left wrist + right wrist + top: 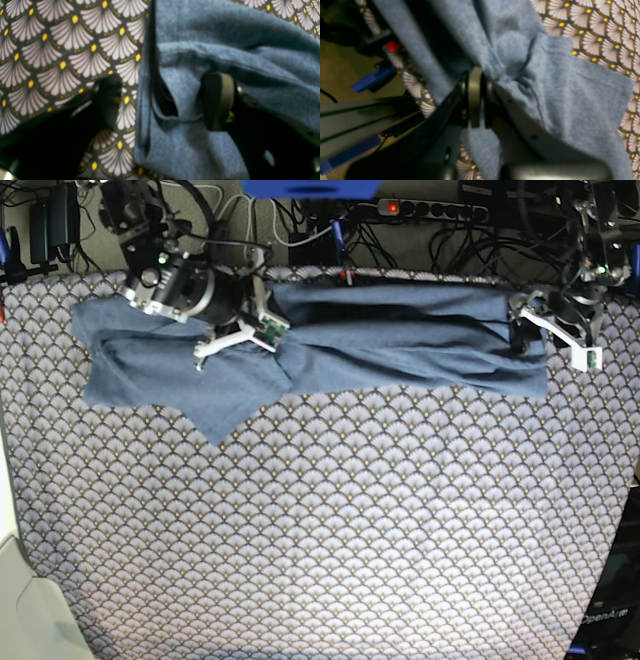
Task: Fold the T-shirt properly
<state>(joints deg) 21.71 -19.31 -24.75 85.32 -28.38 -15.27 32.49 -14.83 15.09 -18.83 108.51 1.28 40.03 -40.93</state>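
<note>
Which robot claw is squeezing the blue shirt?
The right gripper: its jaws are pinched shut on the T-shirt. The left gripper has its jaws wide apart around the T-shirt's edge, not squeezing.

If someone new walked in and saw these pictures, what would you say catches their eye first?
The slate-blue T-shirt stretched in a long band across the far edge of the table, a sleeve spilling toward the near left. Beneath it, the scallop-patterned table covering with yellow dots fills nearly everything else. The right gripper is shut on a bunched fold of cloth, while the left gripper stands open astride the shirt's other end.
</note>
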